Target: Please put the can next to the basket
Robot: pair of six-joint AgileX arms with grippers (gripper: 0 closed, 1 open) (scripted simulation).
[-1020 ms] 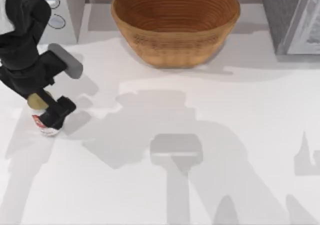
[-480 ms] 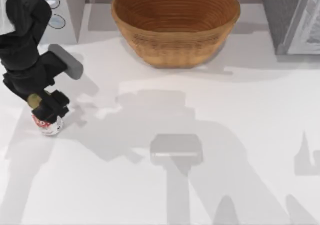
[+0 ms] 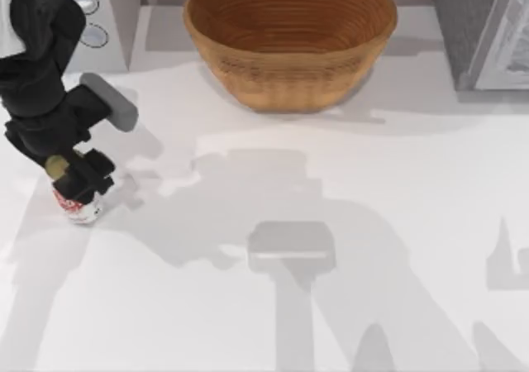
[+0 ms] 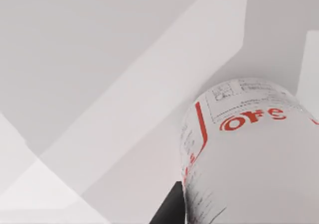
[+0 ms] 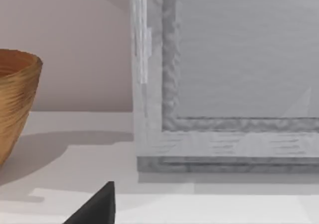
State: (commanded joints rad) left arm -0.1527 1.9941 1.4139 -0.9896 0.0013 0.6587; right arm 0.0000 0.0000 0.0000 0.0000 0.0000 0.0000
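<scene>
One left end effector [image 3: 80, 192] closed around the can [image 3: 81, 208], table's left

Simulated kitchen counter [image 3: 347, 223]: wicker basket [image 3: 289, 41], grey appliance [image 3: 483, 33] behind

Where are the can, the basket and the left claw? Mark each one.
can [image 3: 82, 209]: top view, white label at its lower side.
basket [image 3: 289, 78]: top view, outer woven wall.
left claw [image 3: 78, 183]: top view, between its fingertips, over the can.
</scene>
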